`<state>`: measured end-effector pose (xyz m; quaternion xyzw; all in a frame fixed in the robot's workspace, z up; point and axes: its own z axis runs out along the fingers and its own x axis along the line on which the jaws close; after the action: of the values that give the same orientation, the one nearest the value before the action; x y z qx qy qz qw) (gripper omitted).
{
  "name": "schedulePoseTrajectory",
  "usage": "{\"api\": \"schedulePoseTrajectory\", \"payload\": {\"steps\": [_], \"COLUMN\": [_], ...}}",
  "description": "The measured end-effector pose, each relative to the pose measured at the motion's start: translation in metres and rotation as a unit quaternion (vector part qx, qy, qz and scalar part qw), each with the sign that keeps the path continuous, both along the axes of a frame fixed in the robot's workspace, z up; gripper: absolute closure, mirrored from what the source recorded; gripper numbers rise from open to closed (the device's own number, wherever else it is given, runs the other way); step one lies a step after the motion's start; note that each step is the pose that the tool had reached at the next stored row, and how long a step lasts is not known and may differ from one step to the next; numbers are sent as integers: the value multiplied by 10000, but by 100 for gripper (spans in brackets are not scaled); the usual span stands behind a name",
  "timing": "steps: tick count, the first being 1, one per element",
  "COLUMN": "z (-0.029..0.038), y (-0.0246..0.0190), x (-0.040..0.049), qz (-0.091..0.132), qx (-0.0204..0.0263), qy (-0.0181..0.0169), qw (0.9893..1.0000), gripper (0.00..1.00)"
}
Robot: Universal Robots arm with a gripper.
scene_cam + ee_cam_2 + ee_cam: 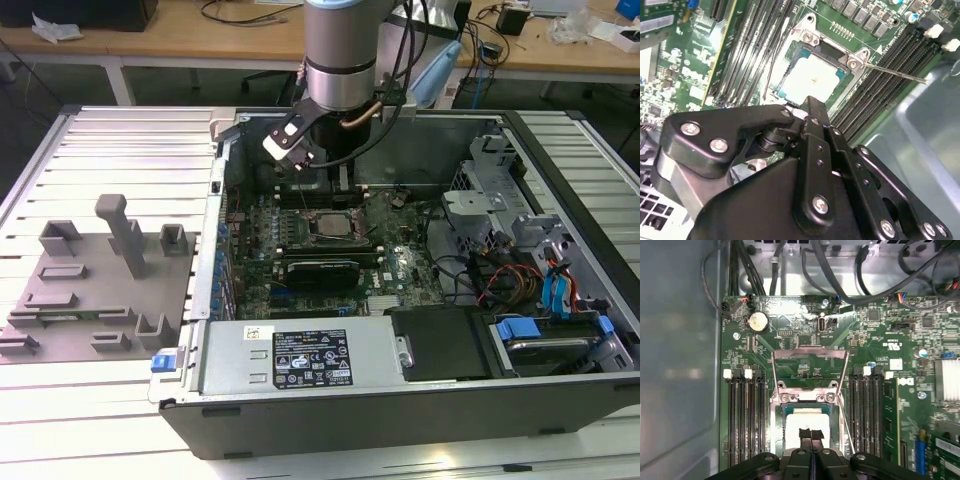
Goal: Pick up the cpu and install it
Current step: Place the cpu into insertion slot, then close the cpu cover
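The cpu is seen lying flat in the open motherboard socket, with the tool held just above it, its fingers closed together on nothing.

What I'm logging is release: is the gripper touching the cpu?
Cannot tell. In the first wrist view the gripper overlaps the cpu from above; in the second wrist view its own body hides any gap.

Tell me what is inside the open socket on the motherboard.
The cpu lies in the socket, silver top up. The shut hand covers one edge; anything beneath it is hidden.
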<state>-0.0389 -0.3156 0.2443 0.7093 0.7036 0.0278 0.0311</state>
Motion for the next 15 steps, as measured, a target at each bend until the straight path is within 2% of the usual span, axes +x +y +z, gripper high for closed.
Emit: {"api": "schedulePoseTrajectory", "payload": {"steps": [11, 15], "z": [8, 39], "y": [0, 0], "x": [0, 0], "qz": [-1, -1], "qx": [-2, -2], "qy": [0, 0], "qw": [10000, 10000], "gripper": [89, 89]}}
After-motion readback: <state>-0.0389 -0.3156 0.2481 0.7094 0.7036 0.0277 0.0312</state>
